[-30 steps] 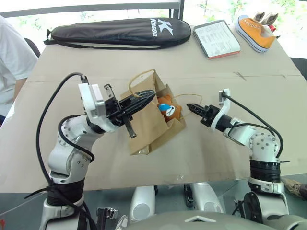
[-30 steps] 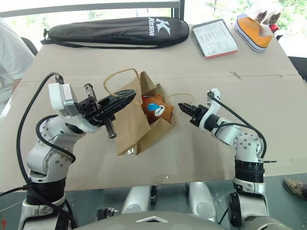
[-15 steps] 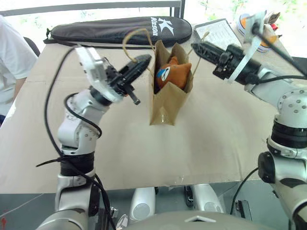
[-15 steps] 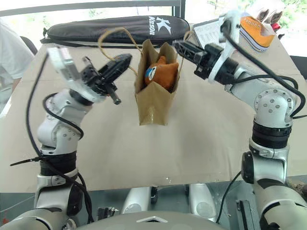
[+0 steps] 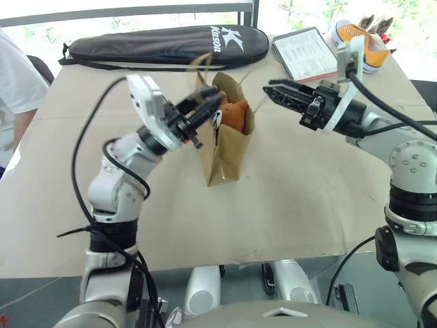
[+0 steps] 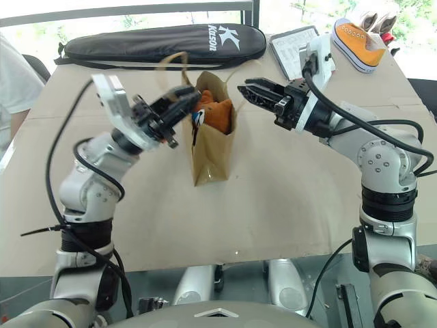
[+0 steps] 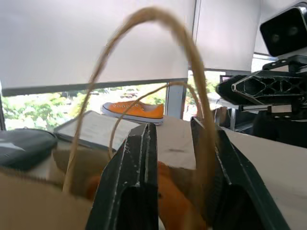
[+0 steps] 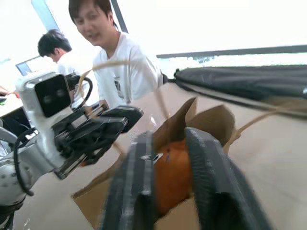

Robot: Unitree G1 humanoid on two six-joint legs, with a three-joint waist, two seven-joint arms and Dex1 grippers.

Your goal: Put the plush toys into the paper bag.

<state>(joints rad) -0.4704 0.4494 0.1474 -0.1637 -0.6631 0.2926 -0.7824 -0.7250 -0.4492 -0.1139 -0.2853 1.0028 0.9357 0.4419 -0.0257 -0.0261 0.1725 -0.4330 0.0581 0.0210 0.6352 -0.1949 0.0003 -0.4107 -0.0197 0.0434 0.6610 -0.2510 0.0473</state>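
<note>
Where the head camera looks down on the table [image 5: 307,198], the paper bag [image 5: 225,154] stands upright near its middle, with the brown plush toy [image 5: 235,113] showing in the open mouth. The left gripper [image 5: 213,102] is at the bag's left rim, and the right gripper [image 5: 270,85] is near its right rim with the fingers parted. Left wrist view: fingers slightly parted, and a cord handle [image 7: 153,9] crosses one of them. Right wrist view: the toy sits inside the bag. A grip on a handle cannot be told.
</note>
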